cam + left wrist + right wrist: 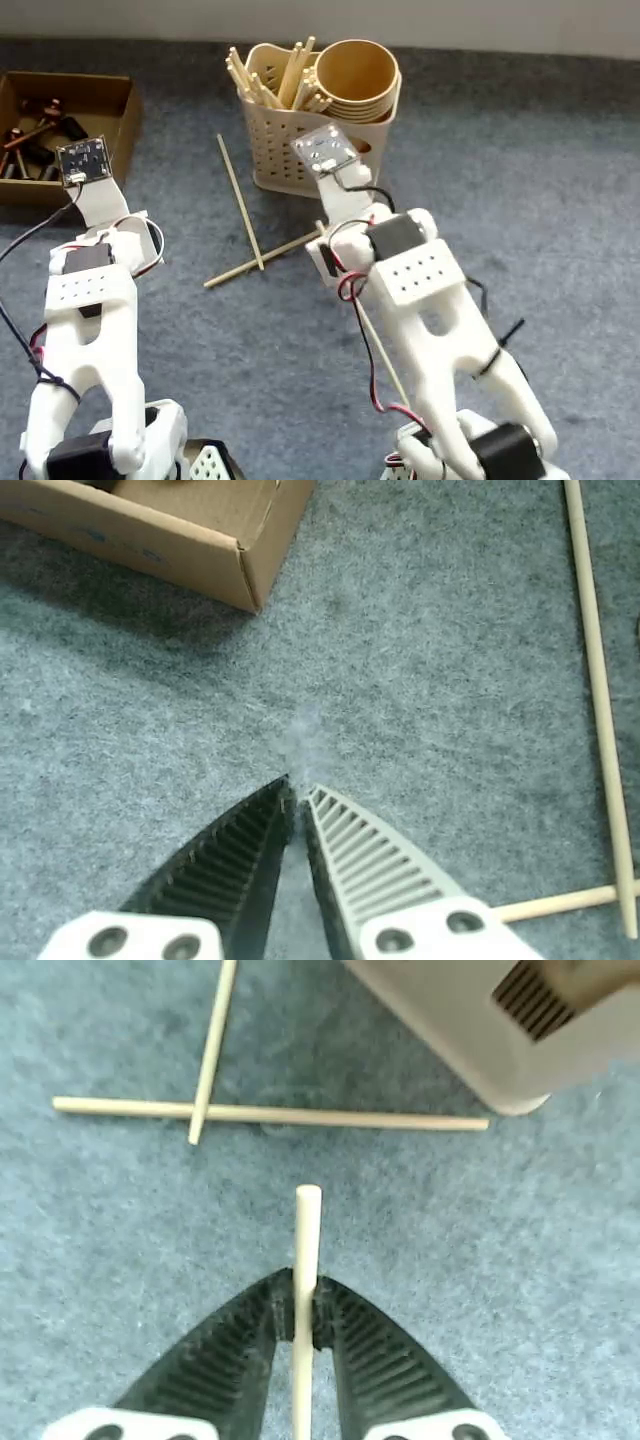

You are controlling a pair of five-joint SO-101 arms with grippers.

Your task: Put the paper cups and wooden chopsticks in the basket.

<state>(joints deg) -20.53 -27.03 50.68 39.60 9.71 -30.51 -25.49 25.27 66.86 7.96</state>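
Pinched in the right gripper (303,1295), a held chopstick (307,1230) pokes out in front; its back end is cut off. Ahead, across bare carpet (120,1220), lie crossed chopsticks (270,1115), then the basket (450,1020), with paper cups (357,75) stacked inside. Beside a box (150,540), the left gripper (297,795) is squeezed together, empty.

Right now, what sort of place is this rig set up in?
Probably a robotics test bench or hobby workspace, not a kitchen: a grey felt-like mat serves as the work surface, a cardboard box of small parts sits at one edge, and a plastic basket holds staged paper cups.
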